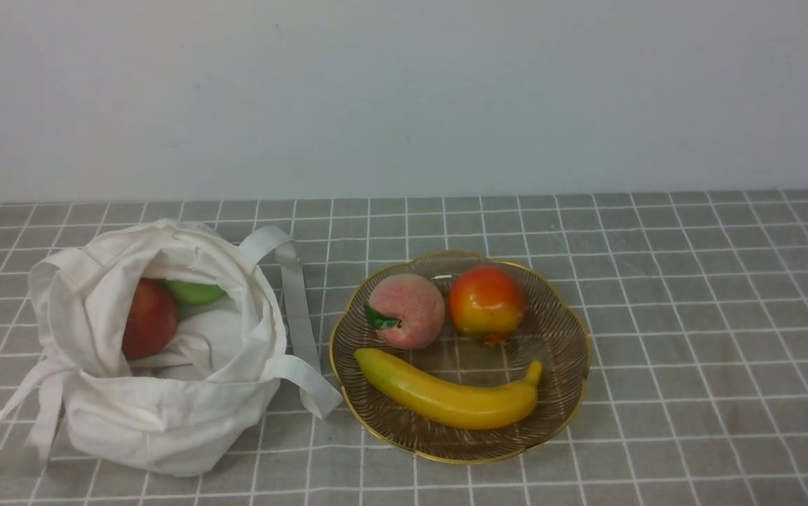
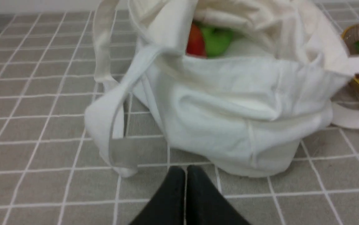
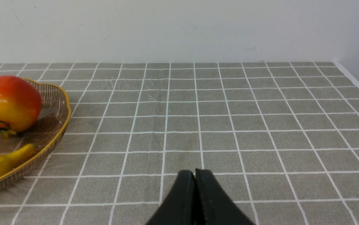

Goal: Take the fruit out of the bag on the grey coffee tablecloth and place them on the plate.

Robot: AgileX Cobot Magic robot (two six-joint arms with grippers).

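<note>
The white cloth bag [image 1: 165,393] slumps open at the left of the grey coffee tablecloth [image 1: 692,316]. Inside it lie a red apple [image 1: 149,318] and a green fruit [image 1: 193,291]; both also show in the left wrist view, the apple [image 2: 195,43] beside the green fruit [image 2: 217,40]. The brownish glass plate [image 1: 558,337] to the right holds a pink peach [image 1: 405,310], an orange-red fruit [image 1: 486,303] and a yellow banana [image 1: 446,395]. My left gripper [image 2: 185,170] is shut and empty, just short of the bag's [image 2: 235,103] near side. My right gripper [image 3: 194,173] is shut and empty over bare cloth, right of the plate [image 3: 57,125].
The bag's long strap handles [image 1: 298,309] trail on the cloth toward the plate and at the bag's front left [image 1: 17,422]. A pale wall [image 1: 404,91] closes the far side. In the right wrist view the cloth ends at an edge [image 3: 357,82] on the far right.
</note>
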